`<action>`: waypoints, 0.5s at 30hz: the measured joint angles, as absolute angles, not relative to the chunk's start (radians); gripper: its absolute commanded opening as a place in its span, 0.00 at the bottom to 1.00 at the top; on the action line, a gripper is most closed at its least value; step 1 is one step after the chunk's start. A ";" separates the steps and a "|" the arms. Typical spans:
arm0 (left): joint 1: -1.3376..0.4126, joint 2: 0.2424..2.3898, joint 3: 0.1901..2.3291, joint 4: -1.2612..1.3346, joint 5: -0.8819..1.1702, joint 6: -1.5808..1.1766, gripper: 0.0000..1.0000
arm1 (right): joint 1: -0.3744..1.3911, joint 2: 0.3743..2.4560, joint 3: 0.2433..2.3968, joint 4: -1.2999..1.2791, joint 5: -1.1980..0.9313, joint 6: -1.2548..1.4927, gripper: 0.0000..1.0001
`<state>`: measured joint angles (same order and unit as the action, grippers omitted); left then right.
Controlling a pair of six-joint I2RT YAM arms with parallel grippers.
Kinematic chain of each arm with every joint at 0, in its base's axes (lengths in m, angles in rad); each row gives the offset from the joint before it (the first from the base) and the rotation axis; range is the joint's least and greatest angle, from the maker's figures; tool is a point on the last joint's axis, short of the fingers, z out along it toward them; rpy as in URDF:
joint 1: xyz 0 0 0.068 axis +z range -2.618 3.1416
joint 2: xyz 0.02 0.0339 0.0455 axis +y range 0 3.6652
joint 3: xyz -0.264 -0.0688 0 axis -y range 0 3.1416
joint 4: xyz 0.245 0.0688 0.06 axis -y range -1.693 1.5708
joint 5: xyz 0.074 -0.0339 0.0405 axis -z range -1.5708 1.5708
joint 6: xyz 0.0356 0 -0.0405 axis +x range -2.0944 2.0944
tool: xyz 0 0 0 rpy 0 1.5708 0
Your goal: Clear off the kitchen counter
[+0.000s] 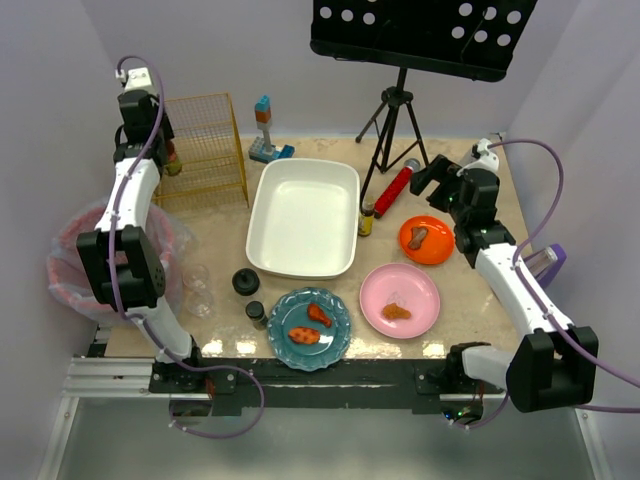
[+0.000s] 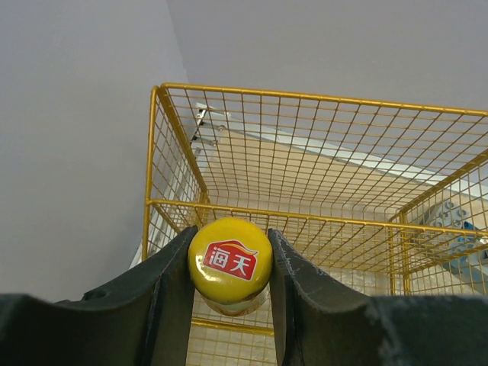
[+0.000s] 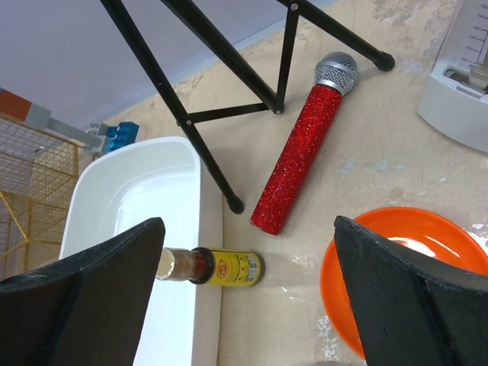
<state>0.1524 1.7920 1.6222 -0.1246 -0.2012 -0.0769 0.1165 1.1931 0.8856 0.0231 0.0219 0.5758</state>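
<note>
My left gripper (image 1: 168, 160) is shut on a bottle with a yellow cap (image 2: 229, 261), held at the front of a gold wire basket (image 1: 205, 150), which fills the left wrist view (image 2: 320, 168). My right gripper (image 1: 428, 178) is open and empty above the beige kitchen counter (image 1: 225, 250). Below it in the right wrist view (image 3: 248, 229) a small brown bottle with a yellow label (image 3: 221, 267) stands against the rim of a white tub (image 3: 130, 221). A red glitter microphone (image 3: 301, 164) lies close by.
On the counter are the white tub (image 1: 303, 215), an orange plate (image 1: 427, 240), a pink plate (image 1: 400, 300) and a teal plate (image 1: 309, 327) with food, two dark jars (image 1: 245, 282), clear cups (image 1: 197, 290) and a music-stand tripod (image 1: 395, 120). A pink-lined bin (image 1: 70, 260) sits left.
</note>
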 measured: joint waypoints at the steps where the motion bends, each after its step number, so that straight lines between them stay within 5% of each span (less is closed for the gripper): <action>1: 0.152 1.797 1.622 -0.125 -0.205 -0.079 0.00 | 0.117 1.193 0.886 0.024 0.017 0.576 0.98; 15: 0.152 1.820 1.591 -0.147 -0.213 -0.101 0.00 | 0.117 1.205 0.886 0.031 -0.011 0.576 0.98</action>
